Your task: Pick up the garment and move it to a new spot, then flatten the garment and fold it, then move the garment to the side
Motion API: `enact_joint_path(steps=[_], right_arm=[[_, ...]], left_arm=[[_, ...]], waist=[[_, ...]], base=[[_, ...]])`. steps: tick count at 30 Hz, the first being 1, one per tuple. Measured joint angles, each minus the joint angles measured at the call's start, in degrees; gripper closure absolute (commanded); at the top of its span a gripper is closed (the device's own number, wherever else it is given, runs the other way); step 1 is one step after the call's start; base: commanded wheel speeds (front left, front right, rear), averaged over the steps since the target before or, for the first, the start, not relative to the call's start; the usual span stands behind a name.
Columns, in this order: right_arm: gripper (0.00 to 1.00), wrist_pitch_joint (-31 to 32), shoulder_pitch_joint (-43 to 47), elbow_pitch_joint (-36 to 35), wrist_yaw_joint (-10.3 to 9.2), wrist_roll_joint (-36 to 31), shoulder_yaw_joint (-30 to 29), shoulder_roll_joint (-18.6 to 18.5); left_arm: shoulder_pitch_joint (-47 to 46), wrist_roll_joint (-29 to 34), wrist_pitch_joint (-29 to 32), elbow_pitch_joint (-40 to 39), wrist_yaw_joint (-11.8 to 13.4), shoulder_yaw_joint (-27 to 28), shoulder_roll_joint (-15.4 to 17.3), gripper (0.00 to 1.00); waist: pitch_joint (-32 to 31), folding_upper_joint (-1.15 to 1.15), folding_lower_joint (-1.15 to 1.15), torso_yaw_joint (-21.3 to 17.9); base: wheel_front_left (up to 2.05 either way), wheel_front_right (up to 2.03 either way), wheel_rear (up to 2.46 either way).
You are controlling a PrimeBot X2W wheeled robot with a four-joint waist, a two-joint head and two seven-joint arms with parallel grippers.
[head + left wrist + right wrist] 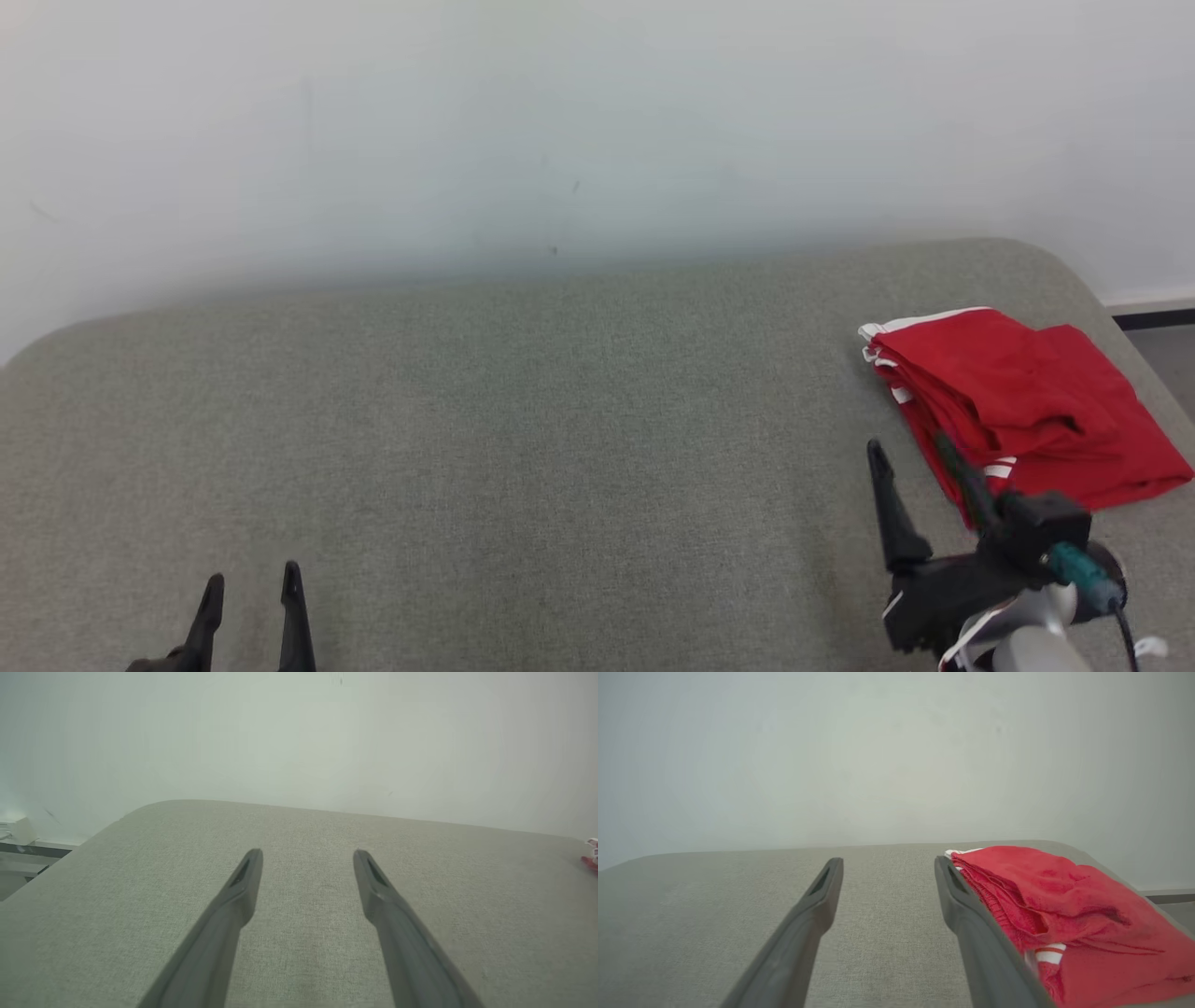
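The garment (1027,411) at three o'clock is red with white stripes at its edges. The cushion (523,448) is plain grey-green weave; the wall (560,121) is off-white.

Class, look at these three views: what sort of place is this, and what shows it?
Probably a plain indoor test room set up for folding: a wide grey fabric-covered surface, a bare pale wall behind it, and a folded red garment near its right end.

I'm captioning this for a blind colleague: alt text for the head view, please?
A folded red garment lies at the right end of a grey cushioned surface, with the open right gripper at its near-left edge. The open left gripper is at lower left.
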Motion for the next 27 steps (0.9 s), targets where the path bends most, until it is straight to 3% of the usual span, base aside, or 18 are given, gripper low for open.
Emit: enact_joint_path(steps=[9,27], right_arm=[[0.00,0.8,6.0,-2.2,0.00,-1.3,0.8,3.9],[0.00,2.6,11.4,-6.2,-0.01,-3.3,-2.3,5.9]], left_arm=[[1.3,0.0,0.0,3.1,0.0,0.7,0.0,0.00],[0.2,0.7,0.0,5.2,-1.2,0.4,0.0,0.00]], waist=[[-2.4,0.00,0.01,0.5],[-3.5,0.01,0.02,1.0]], base=[[0.00,0.00,0.00],[0.00,0.00,0.00]])
